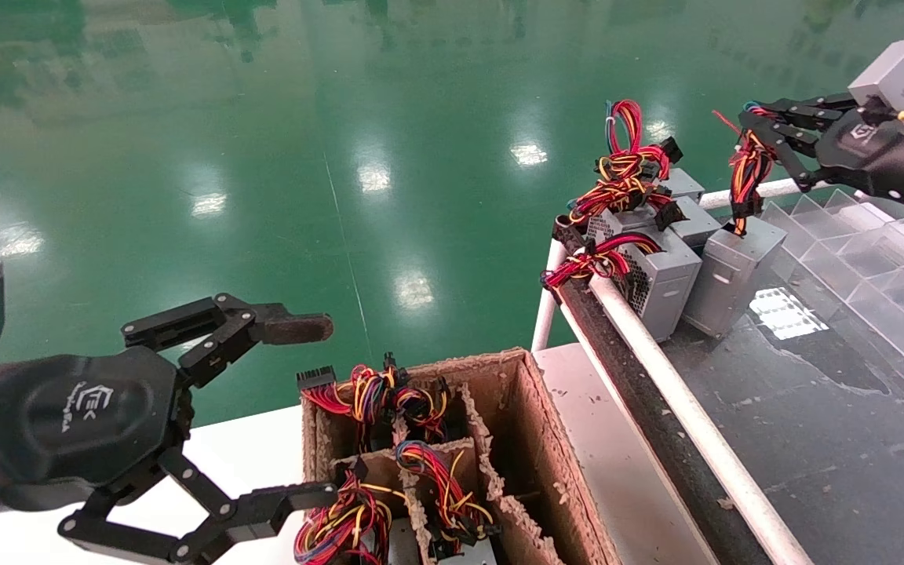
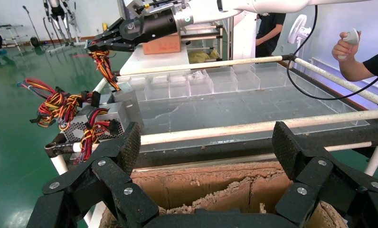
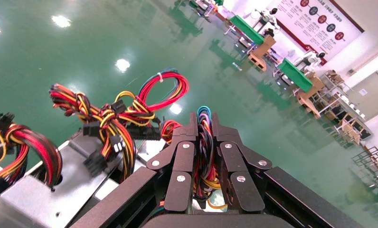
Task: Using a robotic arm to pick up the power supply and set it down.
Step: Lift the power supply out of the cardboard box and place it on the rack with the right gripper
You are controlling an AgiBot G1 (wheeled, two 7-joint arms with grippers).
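The right gripper [image 1: 750,137] has its jaws clenched only on the wire bundle [image 1: 746,176] of the power supply [image 1: 734,271] (resting on the bench [image 1: 813,439] among others), so lifting could let it swing, slip, or snag neighbouring cables.

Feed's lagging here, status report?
Right gripper shut on power supply wire bundle. Supply's base on the tray beside other supplies. Left gripper open over carton.

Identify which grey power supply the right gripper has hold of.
The power supply nearest the clear trays; the right gripper pinches its wire bundle, unlike the units beside it.
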